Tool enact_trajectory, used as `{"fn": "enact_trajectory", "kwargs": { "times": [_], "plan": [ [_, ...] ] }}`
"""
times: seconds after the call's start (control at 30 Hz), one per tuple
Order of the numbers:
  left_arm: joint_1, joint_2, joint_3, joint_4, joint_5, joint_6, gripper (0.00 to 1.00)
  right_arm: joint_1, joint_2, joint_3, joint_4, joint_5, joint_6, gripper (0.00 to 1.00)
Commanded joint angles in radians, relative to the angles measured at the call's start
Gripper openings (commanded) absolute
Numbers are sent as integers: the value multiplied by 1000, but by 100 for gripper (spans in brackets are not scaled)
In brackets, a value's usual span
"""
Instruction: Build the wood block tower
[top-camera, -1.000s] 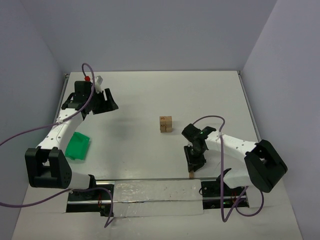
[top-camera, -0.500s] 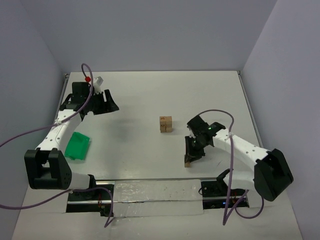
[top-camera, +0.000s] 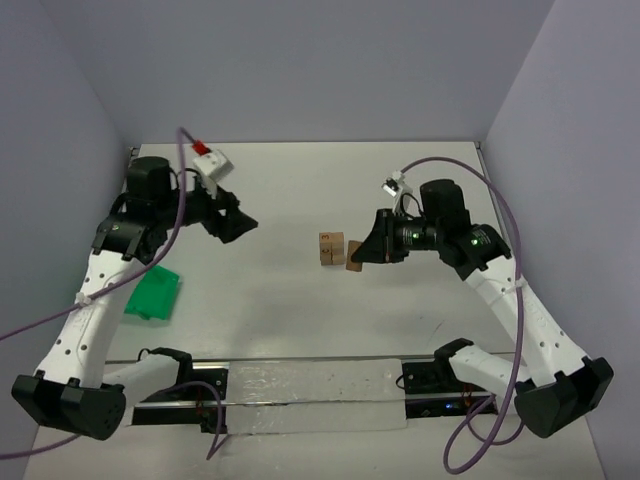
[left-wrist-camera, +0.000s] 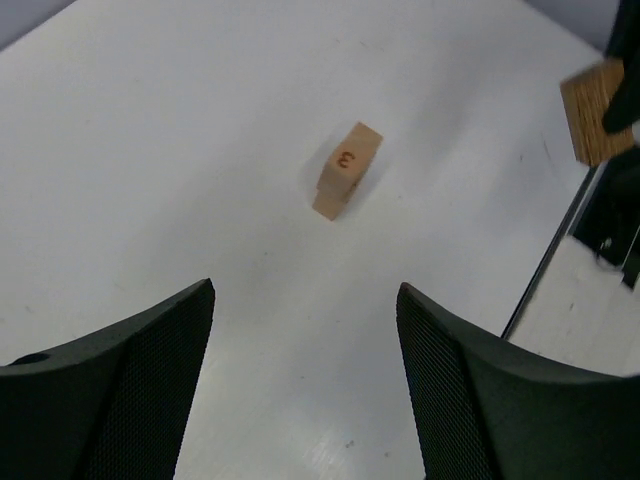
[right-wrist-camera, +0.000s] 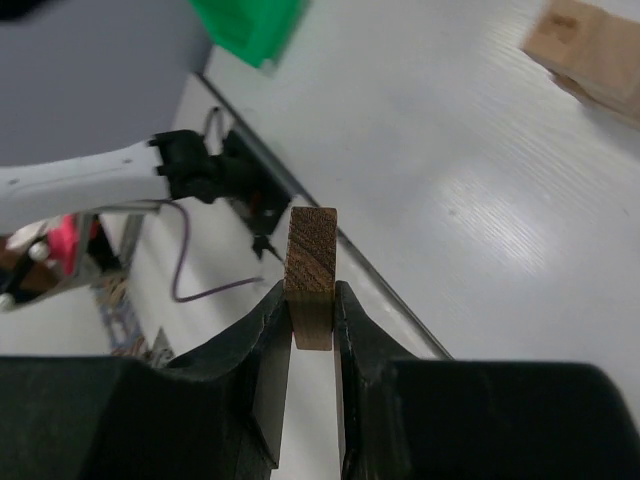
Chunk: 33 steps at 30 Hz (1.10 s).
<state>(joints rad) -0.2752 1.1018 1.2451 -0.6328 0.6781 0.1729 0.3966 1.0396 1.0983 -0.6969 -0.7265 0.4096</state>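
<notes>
From above, a white table (top-camera: 280, 320) carries the tower (top-camera: 331, 248) near its middle. It is low, and two light-tan wooden cubes side by side can be made out. Only the left cube shows small dark marks, too small to read here. The right gripper (top-camera: 362, 255) is high above the table, clear of the tower, clamped on a single light-tan wooden cube (top-camera: 353, 264). That cube does not touch the tower. The left gripper (top-camera: 240, 224) hangs above the table well to the left of the tower, with nothing in it. A green plastic tray (top-camera: 155, 292) lies near the table's left edge, beneath the left arm.

From the left wrist, the two black mesh-textured fingers (left-wrist-camera: 130, 390) stand wide apart, with only bare table between them. The tower (left-wrist-camera: 346, 170) lies ahead, and its upper face bears a brownish mark that reads as a "3". At the right edge the single cube (left-wrist-camera: 598, 112) shows its end grain, partly covered by a dark finger of the right gripper.

From the right wrist, the black fingers (right-wrist-camera: 265, 370) pinch the single cube (right-wrist-camera: 311, 250) from both sides, its darker end grain towards the camera. The tower (right-wrist-camera: 585, 45) sits at the top right, with a mark on one face too blurred to read. The green tray (right-wrist-camera: 248, 25) shows at the top edge.
</notes>
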Motion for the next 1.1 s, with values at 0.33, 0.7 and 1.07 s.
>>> {"fn": "enact_trajectory", "kwargs": {
  "times": [0.33,0.7,1.07],
  "plan": [
    [-537,79,183,-89,-201,271,78,-1,200,58,348,-496,222,0],
    [-645,135,214,-59,-298,332,77,35,227,60,333,-498,209,0],
    [-688,141,234,-56,-312,395,77,45,252,56,339,-528,224,0]
  ]
}}
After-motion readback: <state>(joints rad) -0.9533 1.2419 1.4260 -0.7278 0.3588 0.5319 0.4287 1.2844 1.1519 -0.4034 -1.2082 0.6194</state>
